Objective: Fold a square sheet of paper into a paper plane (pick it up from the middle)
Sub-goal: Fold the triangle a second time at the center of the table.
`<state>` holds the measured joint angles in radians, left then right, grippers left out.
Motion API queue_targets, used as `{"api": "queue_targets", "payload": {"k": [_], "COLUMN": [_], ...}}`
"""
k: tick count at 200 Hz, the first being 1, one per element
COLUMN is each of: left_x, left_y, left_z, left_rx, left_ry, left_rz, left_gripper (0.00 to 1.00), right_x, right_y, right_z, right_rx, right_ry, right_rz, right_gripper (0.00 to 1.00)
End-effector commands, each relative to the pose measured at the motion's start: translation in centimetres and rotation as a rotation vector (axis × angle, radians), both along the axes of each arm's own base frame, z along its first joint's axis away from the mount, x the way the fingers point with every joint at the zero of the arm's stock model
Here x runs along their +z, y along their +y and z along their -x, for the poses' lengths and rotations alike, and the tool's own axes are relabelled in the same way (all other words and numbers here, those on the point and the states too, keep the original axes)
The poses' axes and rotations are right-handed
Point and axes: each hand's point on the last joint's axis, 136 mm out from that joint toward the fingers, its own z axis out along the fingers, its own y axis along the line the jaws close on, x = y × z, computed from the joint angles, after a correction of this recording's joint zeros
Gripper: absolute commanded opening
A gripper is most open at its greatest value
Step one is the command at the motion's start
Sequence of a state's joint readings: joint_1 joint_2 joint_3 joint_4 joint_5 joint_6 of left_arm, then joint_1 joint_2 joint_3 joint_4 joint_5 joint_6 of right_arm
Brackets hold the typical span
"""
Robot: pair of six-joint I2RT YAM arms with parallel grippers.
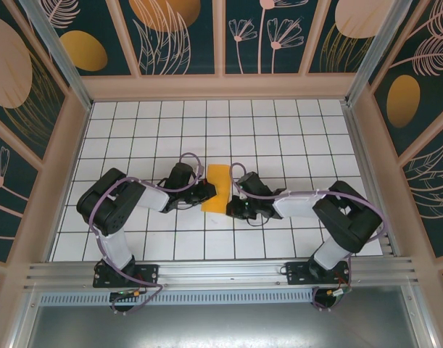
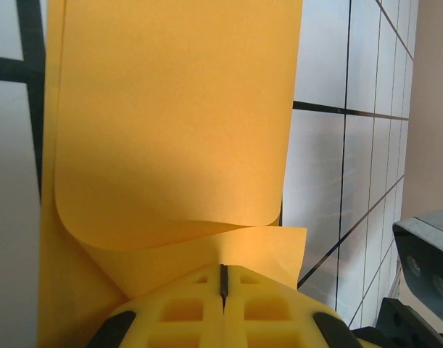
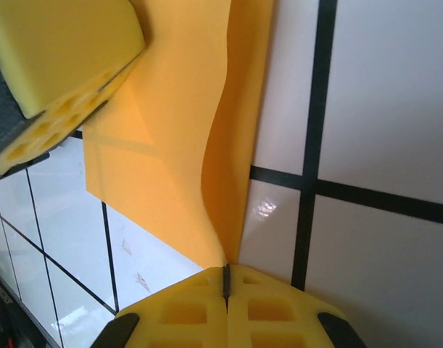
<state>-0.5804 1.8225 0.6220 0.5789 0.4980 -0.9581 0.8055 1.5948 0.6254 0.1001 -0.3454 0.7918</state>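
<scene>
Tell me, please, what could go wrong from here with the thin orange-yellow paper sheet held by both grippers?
1. Both the left gripper and right gripper are shut on the thin orange-yellow paper sheet; pulling apart may tear it.
2. The sheet bows in a loose curl, uncreased, so pressing it down could set a crooked fold.
3. The two grippers sit close together and might collide.

Figure: legible markings, none.
You can read no text, label, brand, number or sign on any surface here.
</scene>
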Motion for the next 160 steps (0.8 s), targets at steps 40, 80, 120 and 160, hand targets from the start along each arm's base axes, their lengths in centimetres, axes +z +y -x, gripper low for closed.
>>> {"api": "queue_targets", "payload": {"k": [40, 80, 120, 160], "left_x": [-4.7, -4.7, -4.6, -4.6], "left_y": [2.4, 2.4, 2.3, 2.5], "left_z": [2.1, 2.0, 2.0, 1.9], "left_rx": [0.013, 0.013, 0.013, 0.021], "left_ry": [0.122, 0.120, 0.118, 0.113], "left_rz": [-0.151, -0.149, -0.146, -0.157], "left_gripper": [0.00, 0.00, 0.00, 0.00], "right_x": [4.2, 3.3, -0.6, -2.1], "right_y": [1.1, 3.0, 2.2, -0.4], "right_z": [-1.5, -3.3, -2.8, -0.7], "right_rx": [-0.012, -0.024, -0.051, -0.075], "right_ry": [-0.049, -0.028, 0.075, 0.118], "right_rz": [-0.068, -0.080, -0.025, 0.036], "right_gripper": [0.01, 0.01, 0.01, 0.01]}}
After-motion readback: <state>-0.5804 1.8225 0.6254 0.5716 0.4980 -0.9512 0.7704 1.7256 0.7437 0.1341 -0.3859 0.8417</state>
